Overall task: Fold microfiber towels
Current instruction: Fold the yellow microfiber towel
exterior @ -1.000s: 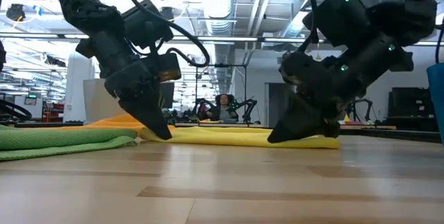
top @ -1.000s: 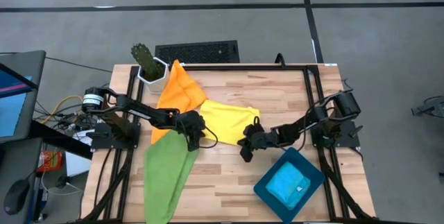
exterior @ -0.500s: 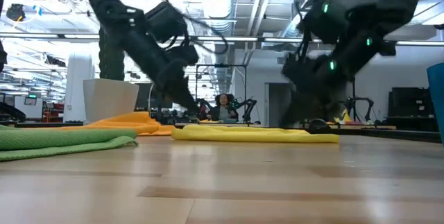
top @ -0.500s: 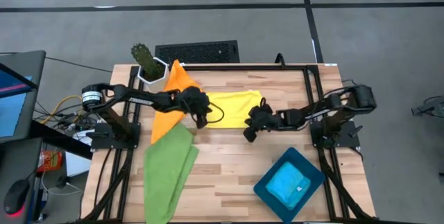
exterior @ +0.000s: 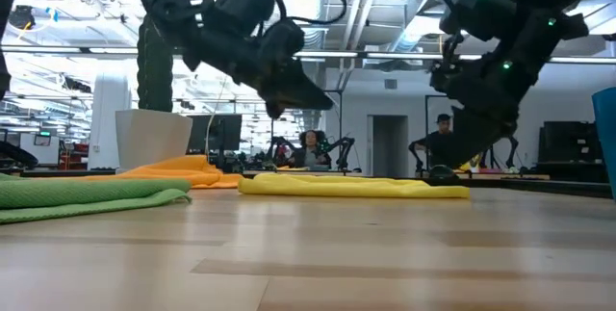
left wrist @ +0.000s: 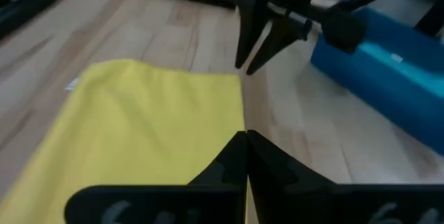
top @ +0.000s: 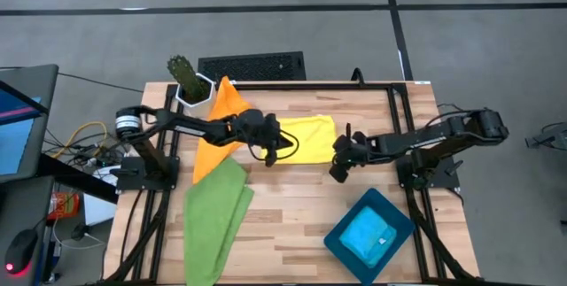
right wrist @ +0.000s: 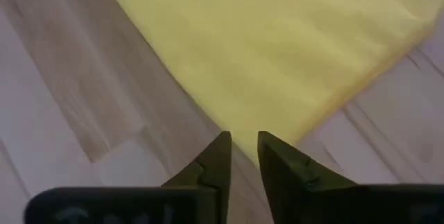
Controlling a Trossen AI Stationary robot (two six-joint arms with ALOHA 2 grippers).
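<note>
- Table [top: 292, 211] of pale wood is seen from above, framed by dark rails, with both arms reaching toward its middle.
- Yellow towel [top: 306, 137] is laid flat and folded at the table's centre, toward the far edge; in the low view it shows as a thin, even slab [exterior: 351, 187].
- Left gripper [top: 271, 151] is held above the near left edge of the yellow towel, lifted clear of the cloth in the low view [exterior: 313, 99]; its fingers are pressed together and nothing is gripped [left wrist: 245, 141].
- Right gripper [top: 337, 170] is placed just beside the yellow towel's near right corner; its fingers are parted by a narrow gap and nothing is held between them [right wrist: 242, 144].
- Orange towel [top: 226, 118] is spread at the far left, its right side just beside the yellow towel.
- Green towel [top: 213, 215] is laid folded lengthwise at the near left, reaching the table's near edge.
- Light blue towel [top: 369, 235] is found folded inside the dark teal tray [top: 341, 242] at the near right.
- Potted cactus [top: 188, 78] is stood at the far left corner.
- People are noted in the room behind the table in the low view.
</note>
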